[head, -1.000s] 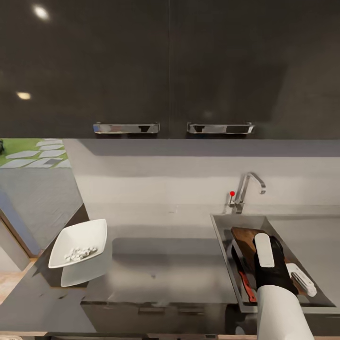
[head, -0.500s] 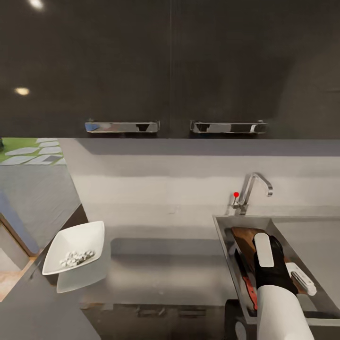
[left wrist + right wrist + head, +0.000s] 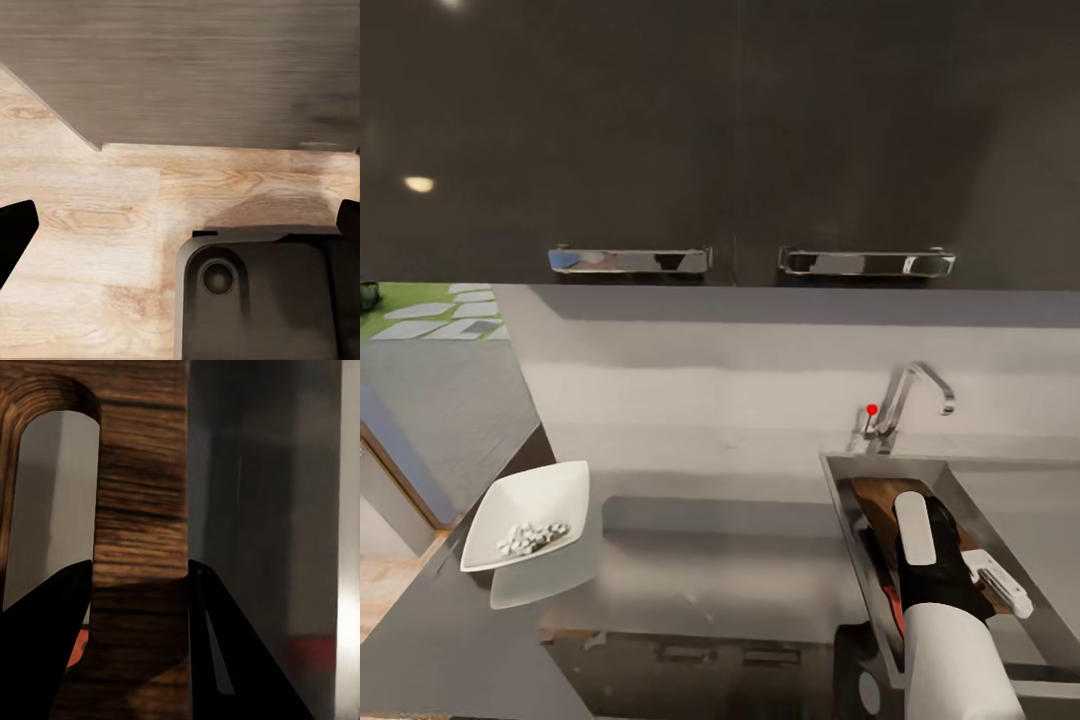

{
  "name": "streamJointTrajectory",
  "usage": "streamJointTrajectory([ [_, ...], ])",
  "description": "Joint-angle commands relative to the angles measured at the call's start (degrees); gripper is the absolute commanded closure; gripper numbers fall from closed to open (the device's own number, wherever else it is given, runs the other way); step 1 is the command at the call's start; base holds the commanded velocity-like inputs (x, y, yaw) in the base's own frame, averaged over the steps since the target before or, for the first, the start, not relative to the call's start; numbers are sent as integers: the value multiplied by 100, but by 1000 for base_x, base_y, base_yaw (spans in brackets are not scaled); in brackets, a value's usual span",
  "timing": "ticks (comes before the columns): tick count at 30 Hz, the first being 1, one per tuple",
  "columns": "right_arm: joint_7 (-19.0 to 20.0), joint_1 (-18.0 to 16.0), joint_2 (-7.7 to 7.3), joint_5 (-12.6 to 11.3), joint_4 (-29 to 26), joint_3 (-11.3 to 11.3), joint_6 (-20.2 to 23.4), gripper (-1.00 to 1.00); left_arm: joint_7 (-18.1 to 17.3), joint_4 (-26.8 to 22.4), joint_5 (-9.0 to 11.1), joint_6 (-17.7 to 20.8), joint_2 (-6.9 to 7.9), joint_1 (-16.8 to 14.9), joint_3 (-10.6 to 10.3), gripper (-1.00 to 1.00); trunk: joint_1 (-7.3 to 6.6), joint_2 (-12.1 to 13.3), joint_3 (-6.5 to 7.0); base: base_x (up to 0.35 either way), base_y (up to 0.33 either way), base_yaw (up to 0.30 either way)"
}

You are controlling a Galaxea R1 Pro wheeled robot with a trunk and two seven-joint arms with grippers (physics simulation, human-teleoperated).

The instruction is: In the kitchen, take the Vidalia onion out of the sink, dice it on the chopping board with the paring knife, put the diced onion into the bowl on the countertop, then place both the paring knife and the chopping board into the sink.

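Note:
The sink (image 3: 844, 500) is set into the countertop (image 3: 720, 570) at the right. The brown chopping board (image 3: 878, 496) leans inside it, with the paring knife (image 3: 882, 575) beside it, red handle toward me. My right gripper (image 3: 140, 568) is shut on the chopping board (image 3: 142, 495), its fingers (image 3: 45, 645) on both sides of the strip beside the handle slot. My right wrist (image 3: 935, 560) covers that grip in the head view. The white bowl (image 3: 510, 500) at the left holds pale diced onion (image 3: 532, 537). My left gripper (image 3: 180, 221) is open over the floor.
A chrome tap (image 3: 908, 392) with a red knob (image 3: 872, 409) stands behind the sink. Dark wall cabinets (image 3: 720, 140) with chrome handles hang above. The left wrist view shows light wooden floor (image 3: 90, 225), a dark cabinet front (image 3: 195, 67) and part of my base (image 3: 255, 300).
The head view has shifted a little, so the whole scene sits differently. My right gripper still holds the chopping board in the sink; bowl and knife have not moved.

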Motion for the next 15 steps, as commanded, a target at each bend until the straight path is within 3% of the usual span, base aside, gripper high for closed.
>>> streamJointTrajectory([
  [1,-23,-6,-4,-16,-9,-10,60,100,56,-12,14,-5,7,1,-49,-100,4,-12,-19,0,0,80],
  [9,-16,-6,-53,-12,-9,-14,68,100,54,-8,14,-5,4,1,-49,-100,4,-12,-82,0,-102,62],
  [15,-13,-6,-57,-12,-9,-22,69,100,55,-8,13,-5,6,1,-49,-100,4,-12,-126,0,-18,-142],
])
